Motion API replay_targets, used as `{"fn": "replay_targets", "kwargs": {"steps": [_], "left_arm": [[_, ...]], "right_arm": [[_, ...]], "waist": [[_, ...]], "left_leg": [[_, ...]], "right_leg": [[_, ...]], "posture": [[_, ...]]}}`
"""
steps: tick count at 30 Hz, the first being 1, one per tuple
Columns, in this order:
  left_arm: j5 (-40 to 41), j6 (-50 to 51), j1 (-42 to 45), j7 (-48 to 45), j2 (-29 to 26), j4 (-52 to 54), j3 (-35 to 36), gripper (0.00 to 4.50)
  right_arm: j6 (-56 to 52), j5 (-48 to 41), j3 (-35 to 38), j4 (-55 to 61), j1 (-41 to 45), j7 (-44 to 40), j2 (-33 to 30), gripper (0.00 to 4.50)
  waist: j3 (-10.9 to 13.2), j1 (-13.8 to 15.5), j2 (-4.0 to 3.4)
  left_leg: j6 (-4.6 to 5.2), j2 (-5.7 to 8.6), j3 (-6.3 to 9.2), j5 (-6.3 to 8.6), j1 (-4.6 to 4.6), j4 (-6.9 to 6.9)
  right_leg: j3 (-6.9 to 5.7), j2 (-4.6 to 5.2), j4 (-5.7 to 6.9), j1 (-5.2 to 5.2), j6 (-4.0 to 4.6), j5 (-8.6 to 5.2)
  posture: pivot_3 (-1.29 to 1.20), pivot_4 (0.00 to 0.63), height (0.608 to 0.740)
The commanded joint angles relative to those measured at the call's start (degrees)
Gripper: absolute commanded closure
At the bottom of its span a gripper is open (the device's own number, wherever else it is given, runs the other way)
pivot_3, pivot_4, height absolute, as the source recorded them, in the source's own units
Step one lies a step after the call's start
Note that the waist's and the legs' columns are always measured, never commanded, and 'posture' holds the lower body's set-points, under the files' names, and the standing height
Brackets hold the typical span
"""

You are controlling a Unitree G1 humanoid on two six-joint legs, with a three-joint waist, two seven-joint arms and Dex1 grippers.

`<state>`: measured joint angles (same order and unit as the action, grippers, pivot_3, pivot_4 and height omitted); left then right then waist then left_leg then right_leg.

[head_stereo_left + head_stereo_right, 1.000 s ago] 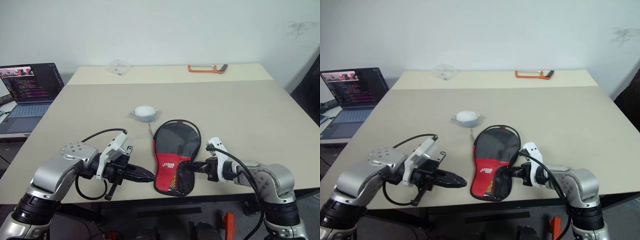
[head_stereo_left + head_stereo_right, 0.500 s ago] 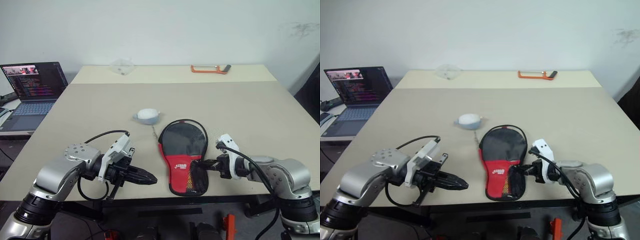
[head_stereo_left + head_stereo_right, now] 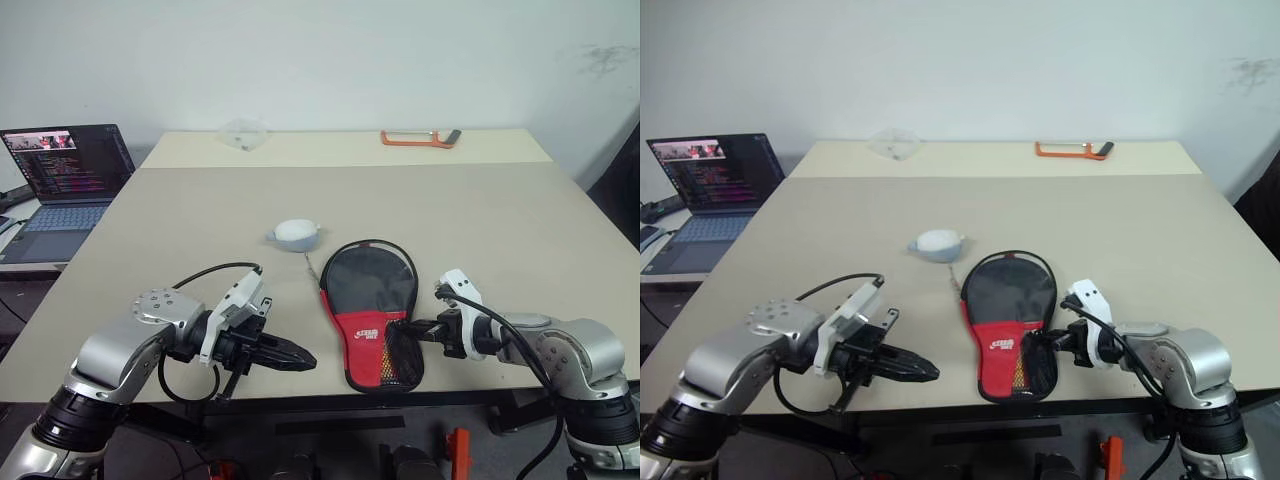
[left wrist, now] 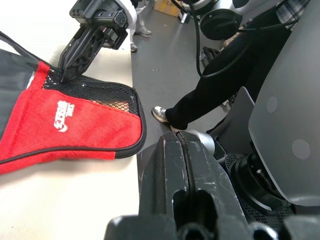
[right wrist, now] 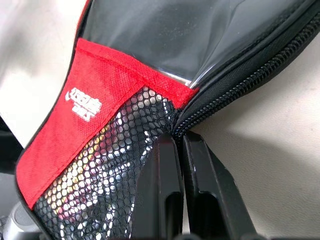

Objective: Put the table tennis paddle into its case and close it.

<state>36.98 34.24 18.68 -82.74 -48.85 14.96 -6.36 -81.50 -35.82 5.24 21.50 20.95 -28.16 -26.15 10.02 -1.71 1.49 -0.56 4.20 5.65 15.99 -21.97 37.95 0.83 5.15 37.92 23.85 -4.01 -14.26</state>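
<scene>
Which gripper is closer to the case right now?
Right. The right gripper is shut at the case's mesh edge, on the zipper rim. The left gripper is shut and sits apart, off the case's other side.

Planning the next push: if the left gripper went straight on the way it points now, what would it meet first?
Most likely not the case: the left gripper, shut, points just off the table's near edge, past the case's bottom end. Depth is uncertain.
</scene>
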Motion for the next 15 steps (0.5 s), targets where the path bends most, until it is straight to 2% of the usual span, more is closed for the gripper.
{"fn": "replay_targets", "kwargs": {"steps": [1, 4, 5, 8, 12, 13, 15], "left_arm": [[-0.1, -1.0, -0.1, 1.3, 0.7, 0.3, 1.2, 4.5], [0.0, -0.6, -0.7, 3.3, 1.4, 0.8, 1.8, 4.5], [0.4, 0.1, -0.9, 4.2, 1.6, 1.0, 2.2, 4.5], [1.2, 2.1, -1.4, 7.1, 2.0, 1.5, 3.0, 4.5], [2.0, 4.1, -1.4, 9.7, 2.3, 1.6, 3.7, 4.5], [2.0, 4.3, -1.4, 10.2, 2.4, 1.7, 3.9, 4.5], [2.3, 4.6, -1.5, 11.0, 2.5, 1.8, 4.3, 4.5]], "right_arm": [[-4.0, -2.9, 5.2, 6.1, 0.3, 2.3, 2.8, 3.84], [-5.8, -4.8, 6.3, 12.3, -0.4, 2.4, 2.0, 2.8], [-7.1, -6.3, 8.3, 14.0, 0.2, 1.8, 1.9, 2.61], [-8.8, -11.0, 14.7, 16.3, 3.2, -1.2, -0.1, 1.61], [-2.0, -11.2, 12.4, 14.4, 6.6, -4.8, -5.8, 0.27], [0.5, -10.5, 11.0, 13.2, 7.6, -5.9, -7.2, 0.03], [5.5, -9.1, 7.8, 11.5, 8.8, -8.0, -9.2, 0.03]], "waist": [[0.0, 0.0, 0.0], [0.0, 0.0, 0.0], [0.0, 0.0, -0.01], [0.0, 0.0, -0.01], [0.0, -0.1, -0.01], [0.0, -0.1, -0.02], [0.0, -0.1, -0.02]], "left_leg": [[0.0, 0.0, 0.0, 0.0, 0.0, 0.0], [0.0, 0.0, 0.0, 0.0, 0.0, 0.0], [0.0, 0.0, 0.0, 0.0, 0.0, 0.0], [0.0, 0.0, 0.01, 0.0, 0.0, 0.0], [0.02, -0.01, 0.04, 0.01, 0.13, 0.0], [0.02, -0.01, 0.04, 0.01, 0.16, 0.0], [0.02, -0.01, 0.02, 0.01, 0.18, -0.01]], "right_leg": [[0.01, 0.0, 0.01, 0.0, 0.0, 0.0], [0.02, 0.0, 0.01, 0.01, 0.0, 0.0], [0.02, 0.0, 0.0, 0.01, 0.0, 0.0], [0.0, 0.0, -0.01, 0.0, 0.0, 0.0], [-0.09, -0.01, -0.06, -0.18, -0.02, -0.01], [-0.1, -0.01, -0.06, -0.2, -0.01, -0.01], [-0.08, -0.01, -0.06, -0.21, -0.02, -0.01]], "posture": [[0.0, 0.15, 0.74], [0.0, 0.15, 0.74], [0.0, 0.15, 0.74], [0.0, 0.15, 0.74], [0.0, 0.15, 0.74], [0.0, 0.15, 0.74], [0.0, 0.15, 0.74]]}}
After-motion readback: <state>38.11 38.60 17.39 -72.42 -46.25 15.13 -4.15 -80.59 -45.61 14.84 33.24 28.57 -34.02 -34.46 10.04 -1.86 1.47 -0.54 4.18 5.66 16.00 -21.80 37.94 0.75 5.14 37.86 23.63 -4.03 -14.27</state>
